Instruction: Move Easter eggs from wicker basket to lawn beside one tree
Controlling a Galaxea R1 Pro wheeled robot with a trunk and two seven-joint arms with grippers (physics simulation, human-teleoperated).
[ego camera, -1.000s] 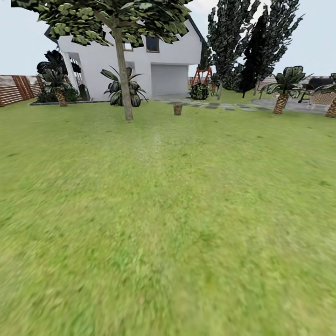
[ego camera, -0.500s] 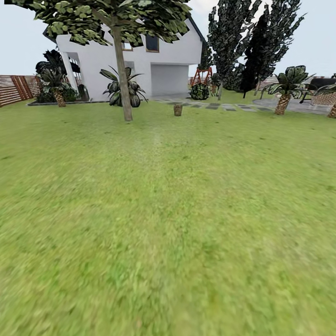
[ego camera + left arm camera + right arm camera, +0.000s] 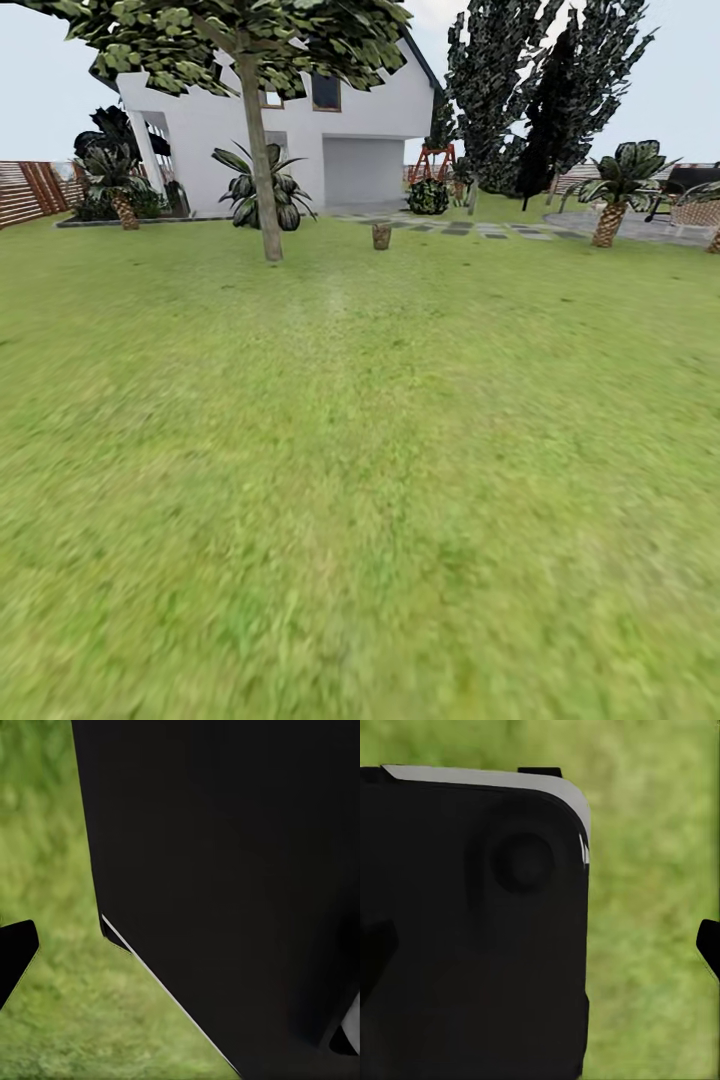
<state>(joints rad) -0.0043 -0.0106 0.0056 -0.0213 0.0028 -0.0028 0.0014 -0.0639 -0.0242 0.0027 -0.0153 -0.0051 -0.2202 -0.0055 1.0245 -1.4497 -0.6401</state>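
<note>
Head cam is looking across a big stretch of lawn (image 3: 360,480), mottled green and pretty blurry up close. Using the white house (image 3: 300,120) at the far end as the anchor: a tree (image 3: 258,150) with a pale, slightly leaning trunk stands on the grass in front of the house's left half, its leafy crown covering part of the roof. A small brown thing (image 3: 381,235) sits on the grass in front of the garage door, just right of that trunk and near the stepping stones (image 3: 480,230). It could be the wicker basket, but it's too far off and too small to tell, and no eggs can be made out from here.

A spiky broad-leaf plant (image 3: 262,190) grows against the house wall behind the trunk. Left of the house there's a short palm (image 3: 118,185) and then a brown slat fence (image 3: 35,190). Right of the house: a round dark bush (image 3: 428,196), tall dark trees (image 3: 540,90), and another small palm (image 3: 612,190) by a paved patch.

Both wrist cams are mostly blocked by black robot bodywork with blurry grass behind it. A dark finger tip (image 3: 15,956) pokes in at the edge of the left wrist view and another one (image 3: 709,945) in the right wrist view, but honestly I can't tell how far either gripper is spread or whether it's got anything.
</note>
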